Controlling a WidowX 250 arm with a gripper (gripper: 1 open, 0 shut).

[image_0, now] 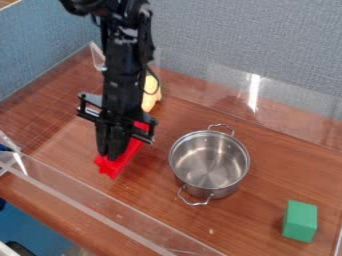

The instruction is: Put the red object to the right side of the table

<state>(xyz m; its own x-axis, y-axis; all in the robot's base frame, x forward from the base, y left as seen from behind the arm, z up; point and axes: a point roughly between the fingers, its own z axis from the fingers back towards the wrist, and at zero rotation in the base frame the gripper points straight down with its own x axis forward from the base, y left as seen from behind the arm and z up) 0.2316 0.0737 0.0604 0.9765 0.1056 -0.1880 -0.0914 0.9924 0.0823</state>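
The red object [116, 161], a bright red elongated block, sits at the left of the table [254, 120], just left of the steel pot. My gripper [115, 152] comes straight down onto it, and its black fingers are shut on the block near its lower end. The block's lower tip shows below the fingers, and the rest reaches up to the right behind them. It looks slightly raised or tilted off the wood, though I cannot tell for sure.
A steel pot [209, 163] with two handles stands in the middle. A small green cube [301, 220] lies at the front right. A yellow lemon-shaped object [151, 90] sits behind the arm. Low clear acrylic walls [80, 205] edge the tabletop.
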